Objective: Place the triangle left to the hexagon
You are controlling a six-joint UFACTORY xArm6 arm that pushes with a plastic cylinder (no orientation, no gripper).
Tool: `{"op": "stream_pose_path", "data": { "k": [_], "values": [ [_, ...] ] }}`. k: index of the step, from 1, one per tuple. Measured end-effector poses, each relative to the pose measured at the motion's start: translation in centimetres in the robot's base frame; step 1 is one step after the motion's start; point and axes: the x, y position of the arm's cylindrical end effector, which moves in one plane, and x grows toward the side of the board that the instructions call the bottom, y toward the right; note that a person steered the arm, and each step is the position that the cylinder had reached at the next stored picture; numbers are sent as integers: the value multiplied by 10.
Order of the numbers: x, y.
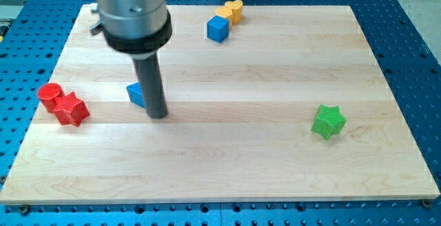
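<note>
Beside my tip (158, 114), touching on view's left: blue triangle (136, 94). No claw fitted; nothing held. Hexagon at the back.

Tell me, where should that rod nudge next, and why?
Probably toward the view's back: my tip stands just right of the blue triangle, and the yellow block that looks like the hexagon lies further back.

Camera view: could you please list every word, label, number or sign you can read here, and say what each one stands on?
None: no readable text, number or sign shows anywhere.
The wooden board, the blue perforated table and the dark rod ending in my tip are unmarked.
The blocks, such as the green star and blue cube, carry no markings.
</note>
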Motion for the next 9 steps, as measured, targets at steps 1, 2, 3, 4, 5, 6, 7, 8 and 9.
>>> {"op": "stream_pose_path", "data": {
  "k": [1, 2, 3, 4, 5, 6, 7, 8, 9],
  "values": [
    [-28, -23],
    [-96, -27],
    [-156, -46],
    [-76, -46],
    [-83, -100],
    [-101, -119],
    [-126, -110],
    [-129, -78],
    [-134, -52]
  ]
}}
